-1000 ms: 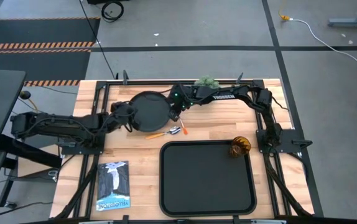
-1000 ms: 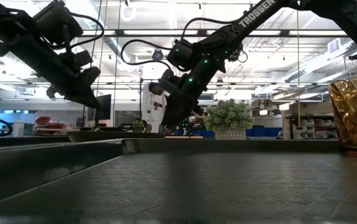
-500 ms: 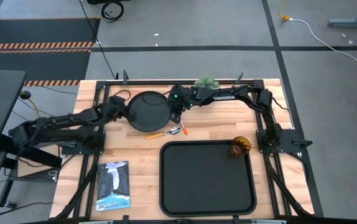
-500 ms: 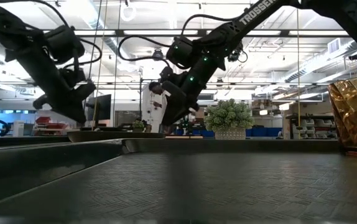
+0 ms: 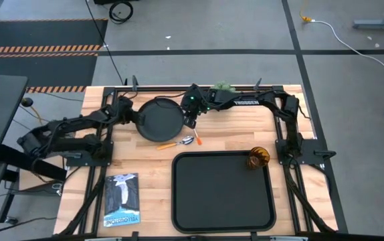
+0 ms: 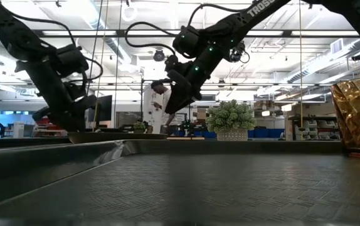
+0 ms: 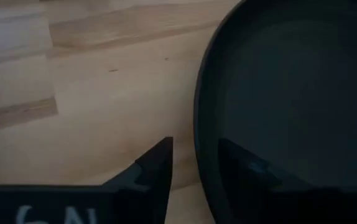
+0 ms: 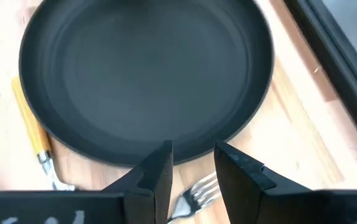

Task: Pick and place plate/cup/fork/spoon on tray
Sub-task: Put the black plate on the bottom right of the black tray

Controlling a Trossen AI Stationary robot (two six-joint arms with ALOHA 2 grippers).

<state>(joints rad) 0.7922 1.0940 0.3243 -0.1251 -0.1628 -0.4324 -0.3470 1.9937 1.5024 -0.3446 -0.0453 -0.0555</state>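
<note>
Matte black plate (image 5: 159, 120) sits on the wooden table (image 5: 145, 167), far of the tray (image 5: 223, 193) and a bit to its left, not yet on it. Left gripper (image 5: 129, 114) is at the plate's left rim; in the left wrist view its fingers (image 7: 157, 171) stand apart with the rim between them, not clamped, nothing held. Right gripper (image 5: 190, 120) is at the plate's right edge, well above it; in the right wrist view its fingers (image 8: 160, 171) are parted, nothing between them, plate rim just ahead.

Fork (image 5: 196, 136) and spoon (image 5: 176, 142) lie on the wood at the plate's near edge, between plate and tray; the spoon handle looks partly tucked under the rim, can't tell for sure. Amber cup (image 5: 257, 158) already stands in the tray's far right corner.

Handling guess: plate looks rigid and light, with a smooth, likely slippery finish. The raised rim is the only place to pinch, one finger over and one under the lip. A one-sided hold will probably let it tilt, so keep it level and lift slowly. The thin cutlery lies flat, best pinched across the orange handles. The glass cup is fragile, so keep the plate clear of it when setting down.
</note>
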